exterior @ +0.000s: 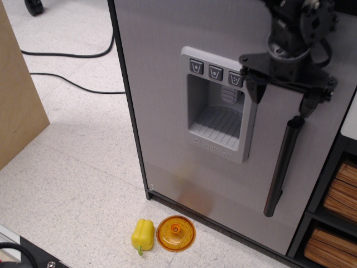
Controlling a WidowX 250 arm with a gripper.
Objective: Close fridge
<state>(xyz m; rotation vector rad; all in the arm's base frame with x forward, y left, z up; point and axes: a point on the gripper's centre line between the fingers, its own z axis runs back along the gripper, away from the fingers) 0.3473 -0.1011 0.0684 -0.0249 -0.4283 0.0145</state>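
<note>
The fridge (167,111) fills the middle of the view: a light grey door with a black edge on its left. The moulded dispenser panel (217,106) carries three buttons. The long black bar handle (283,166) runs down the door's right side. The door looks flush with the body; no inner bins show. My black gripper (280,100) hangs in front of the door between the dispenser and the top of the handle. Its two fingers (254,89) are spread apart and hold nothing.
A yellow toy pepper (143,235) and an orange round lid (175,233) lie on the floor at the fridge's foot. Dark shelving with brown baskets (334,223) stands right. A brown board (17,106) stands left. Black cables (67,56) cross the floor.
</note>
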